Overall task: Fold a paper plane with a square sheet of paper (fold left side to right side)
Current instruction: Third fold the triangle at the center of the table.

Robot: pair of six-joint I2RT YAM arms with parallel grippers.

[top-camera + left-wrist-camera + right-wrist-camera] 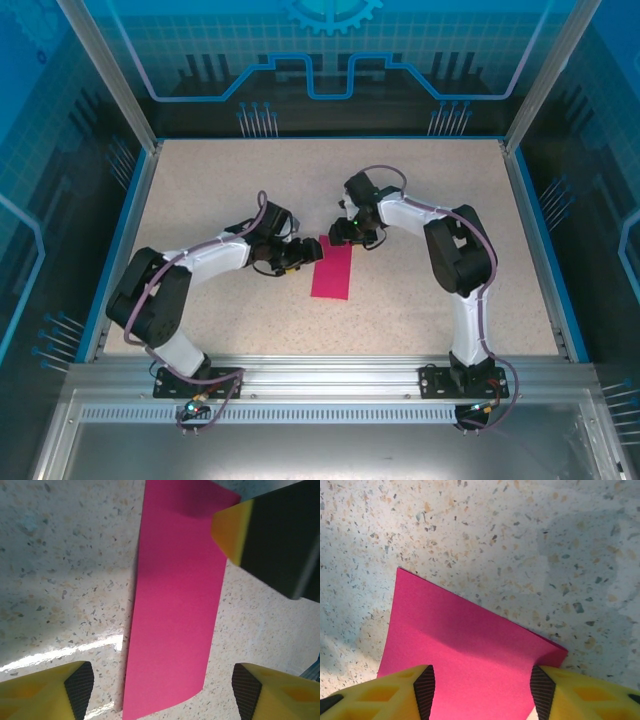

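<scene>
The square sheet of paper (332, 270) is magenta-pink and lies flat on the speckled table, doubled into a narrow upright rectangle. No paper plane shape is in view. My left gripper (303, 252) hovers at the strip's upper left edge. In the left wrist view it (162, 691) is open, its yellow fingers astride the strip's (175, 605) near end. My right gripper (345, 235) is over the top end. It (482, 692) is open, with the paper (470, 645) spanning between the pads and the right pad (541, 690) at the paper's edge, which curls up slightly.
The speckled tabletop (420, 190) is bordered by a blue rim and glass walls. An aluminium rail (320, 375) with both arm bases runs along the near edge. One yellow fingertip of the right gripper (232, 530) juts into the left wrist view over the strip's far corner.
</scene>
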